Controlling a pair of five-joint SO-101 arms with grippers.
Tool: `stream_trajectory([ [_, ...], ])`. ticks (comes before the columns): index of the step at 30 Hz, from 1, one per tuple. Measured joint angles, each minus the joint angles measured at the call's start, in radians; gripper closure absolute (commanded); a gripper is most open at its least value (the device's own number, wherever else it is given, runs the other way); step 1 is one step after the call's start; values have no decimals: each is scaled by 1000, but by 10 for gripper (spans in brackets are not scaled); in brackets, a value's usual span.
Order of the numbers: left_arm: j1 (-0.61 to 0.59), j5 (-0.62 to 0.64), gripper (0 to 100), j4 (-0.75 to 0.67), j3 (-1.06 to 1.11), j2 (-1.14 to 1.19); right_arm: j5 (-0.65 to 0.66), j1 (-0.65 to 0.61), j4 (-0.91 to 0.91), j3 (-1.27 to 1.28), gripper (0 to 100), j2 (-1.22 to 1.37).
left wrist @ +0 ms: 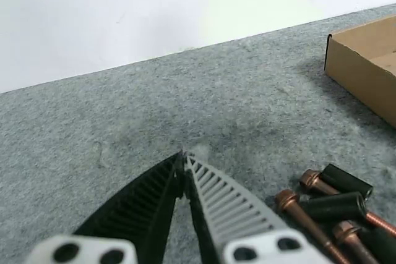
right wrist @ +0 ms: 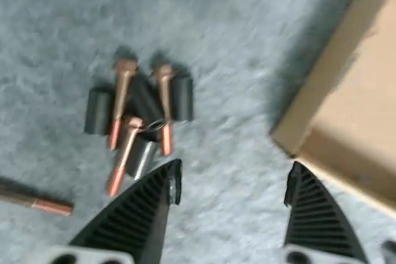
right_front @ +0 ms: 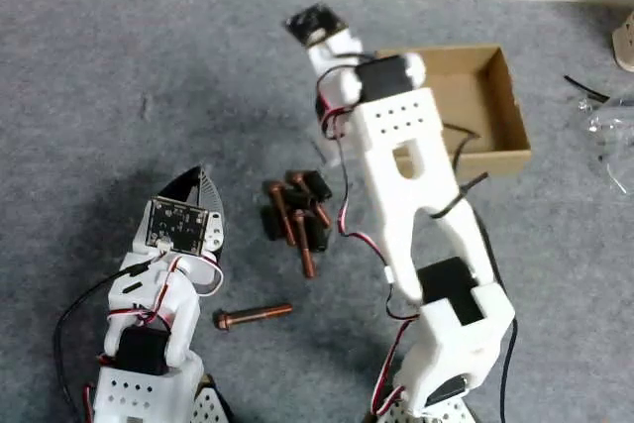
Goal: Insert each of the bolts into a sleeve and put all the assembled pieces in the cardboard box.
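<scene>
Grey felt (right_front: 99, 66): copper bolts (right_front: 280, 213) among black sleeves (right_front: 317, 183); left jaws closed, right jaws wide.

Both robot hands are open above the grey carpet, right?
Not quite. Only the right hand is open. The left hand is shut, its tips touching, as the left wrist view shows. Both are above the grey carpet.

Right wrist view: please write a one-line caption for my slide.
Open right gripper above grey mat, with loose bolts, black sleeves and the cardboard box corner beneath.
</scene>
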Motion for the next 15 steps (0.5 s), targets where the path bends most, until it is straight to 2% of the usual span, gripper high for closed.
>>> stream_trajectory([
  [9, -57, 3, 976, -5, 0, 0, -72, -132, -130, 235, 756, 0],
  [15, -198, 193, 976, -49, 0, 0, -138, -176, -282, 405, 756, 0],
])
